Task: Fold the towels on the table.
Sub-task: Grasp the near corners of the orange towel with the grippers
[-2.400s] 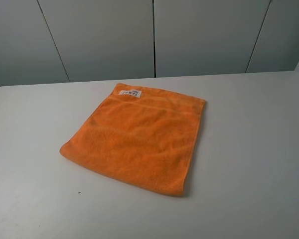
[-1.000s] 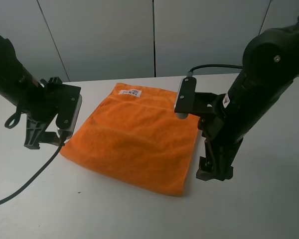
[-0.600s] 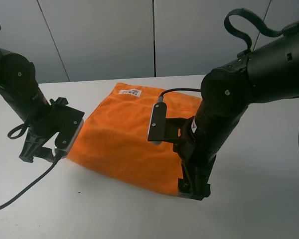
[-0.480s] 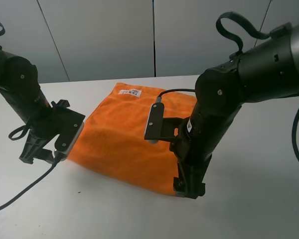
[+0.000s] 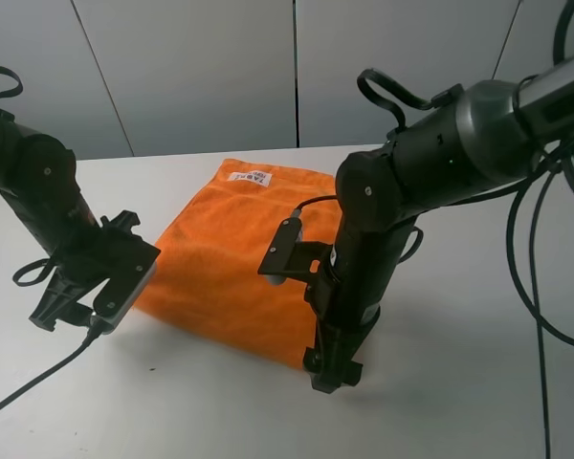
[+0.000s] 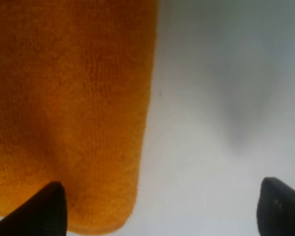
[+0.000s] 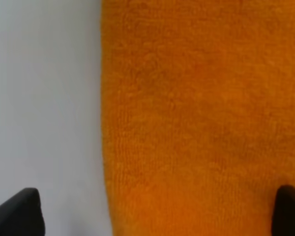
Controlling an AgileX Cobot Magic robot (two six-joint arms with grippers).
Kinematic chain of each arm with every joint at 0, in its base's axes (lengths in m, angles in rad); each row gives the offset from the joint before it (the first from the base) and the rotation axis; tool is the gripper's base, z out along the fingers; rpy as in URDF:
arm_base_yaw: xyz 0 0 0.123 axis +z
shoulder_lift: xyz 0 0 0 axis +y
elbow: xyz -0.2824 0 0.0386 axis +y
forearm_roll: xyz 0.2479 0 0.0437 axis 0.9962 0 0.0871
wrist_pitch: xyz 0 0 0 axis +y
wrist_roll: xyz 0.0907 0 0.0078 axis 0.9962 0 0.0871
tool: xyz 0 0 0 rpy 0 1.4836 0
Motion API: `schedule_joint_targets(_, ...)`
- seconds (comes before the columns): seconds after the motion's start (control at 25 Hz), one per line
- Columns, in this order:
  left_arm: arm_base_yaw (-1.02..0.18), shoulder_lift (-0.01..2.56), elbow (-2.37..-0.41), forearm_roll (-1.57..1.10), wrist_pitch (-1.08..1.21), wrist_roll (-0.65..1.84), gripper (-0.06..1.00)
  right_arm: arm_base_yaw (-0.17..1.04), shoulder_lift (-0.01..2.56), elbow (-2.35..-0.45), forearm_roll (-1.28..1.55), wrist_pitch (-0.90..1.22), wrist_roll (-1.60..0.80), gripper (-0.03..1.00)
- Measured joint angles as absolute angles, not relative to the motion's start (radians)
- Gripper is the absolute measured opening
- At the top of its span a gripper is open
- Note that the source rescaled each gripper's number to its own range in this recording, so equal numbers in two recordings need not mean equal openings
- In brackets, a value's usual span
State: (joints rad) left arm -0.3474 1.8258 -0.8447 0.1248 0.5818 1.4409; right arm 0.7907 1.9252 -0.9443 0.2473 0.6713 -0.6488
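Note:
The orange towel point(image 5: 230, 253) lies flat on the white table point(image 5: 488, 373), its white label point(image 5: 250, 177) at the far edge. My left gripper point(image 5: 67, 311) is low at the towel's near left corner. In the left wrist view it point(image 6: 162, 211) is open, and the towel's corner point(image 6: 73, 123) lies beside one fingertip point(image 6: 49, 206). My right gripper point(image 5: 332, 368) is low at the near right corner and hides it. In the right wrist view it point(image 7: 152, 214) is open astride the towel's edge point(image 7: 196, 113).
Grey wall panels point(image 5: 297, 67) stand behind the table's far edge. Black cables point(image 5: 29, 387) point(image 5: 536, 287) trail from the left arm and hang beside the right arm. Bare table surface lies around the towel on all sides.
Both arms came into view and dropped toward the towel's near corners. The right arm swung left, the left arm slid right. The towel has stayed flat.

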Motion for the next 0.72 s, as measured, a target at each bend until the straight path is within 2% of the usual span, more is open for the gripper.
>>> schedule_joint_targets(0.24,-0.347,1.826,-0.803,0.128,0.504,1.463,0.99,0.791,1.931,-0.944,0.247,0.671,-0.649,1.00)
schedule_joint_targets(0.72,-0.347,1.826,-0.803,0.067,0.498,1.514,0.99,0.791,1.937,-0.944,0.247,0.665,-0.623,1.00)
